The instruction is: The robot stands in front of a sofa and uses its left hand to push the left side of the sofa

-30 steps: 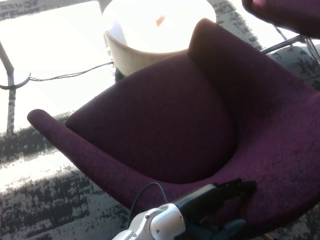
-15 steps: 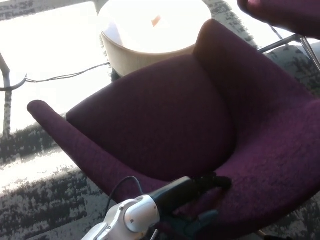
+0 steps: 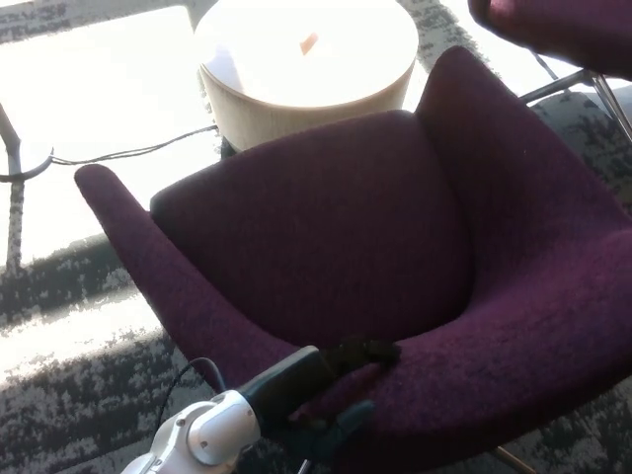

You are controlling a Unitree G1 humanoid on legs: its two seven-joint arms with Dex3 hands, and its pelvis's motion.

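Sofa [image 3: 326,227] fills mid-frame, near rim lowest. Left hand [image 3: 336,390] lies against that rim's outside, fingers [image 3: 367,351] stretched forward, holding nothing; seat lies just beyond it. Rim runs left-up to right-down. Right hand not visible; left is nearer.

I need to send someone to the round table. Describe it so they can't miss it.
Start at the big purple sofa filling the middle of the view. Just behind its back edge stands the round table, a pale drum with a bright top and a small orange item on it. Nothing else nearby is round and light.
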